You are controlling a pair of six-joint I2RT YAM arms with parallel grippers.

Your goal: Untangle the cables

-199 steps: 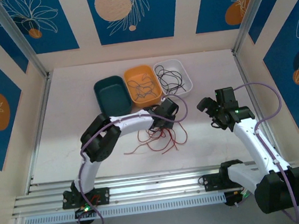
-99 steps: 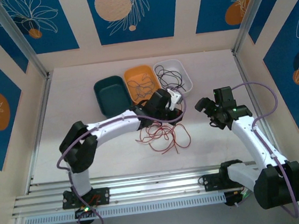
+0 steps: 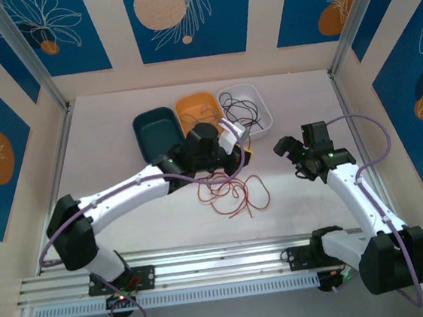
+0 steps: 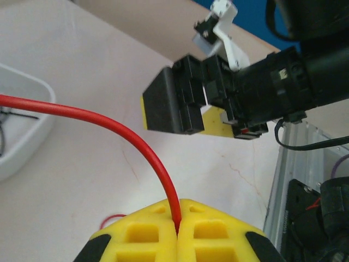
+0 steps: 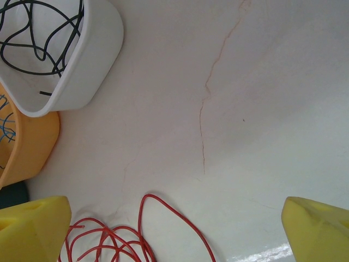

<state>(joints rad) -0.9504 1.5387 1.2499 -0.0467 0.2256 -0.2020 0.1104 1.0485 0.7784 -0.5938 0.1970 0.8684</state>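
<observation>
While the left gripper (image 4: pixel 178 236) keeps its yellow fingertips pressed together on a single red wire (image 4: pixel 114 123), that wire rises out of the seam between them and arcs off to the left, with the white tray (image 4: pixel 22 139) below it in the left wrist view. The other red loops (image 3: pixel 230 190) lie in a loose tangle on the table (image 3: pixel 105 154), just on the near side of the left gripper and between the two arms. The right gripper (image 5: pixel 175 232) hangs over bare tabletop with its jaws spread wide. Some of the red loops reach into the gap, nearer its left fingertip, and touch neither one.

The table is pale cream, with a thin crack (image 5: pixel 204 120) running across it. A dark green tray (image 3: pixel 152 131), an orange tray (image 3: pixel 200 107) and the white tray stand side by side at the far end. Cream walls with blue panels (image 3: pixel 181 18) of line-drawn leaves and orange discs enclose the space, and an aluminium rail (image 3: pixel 223 267) runs along the near edge.

Black wires (image 5: pixel 38 33) coiled inside the white tray are clearest from the right wrist. From the left wrist, the right gripper's black body with a yellow pad sits close ahead. From above, both arms and the whole tangle can be seen.
</observation>
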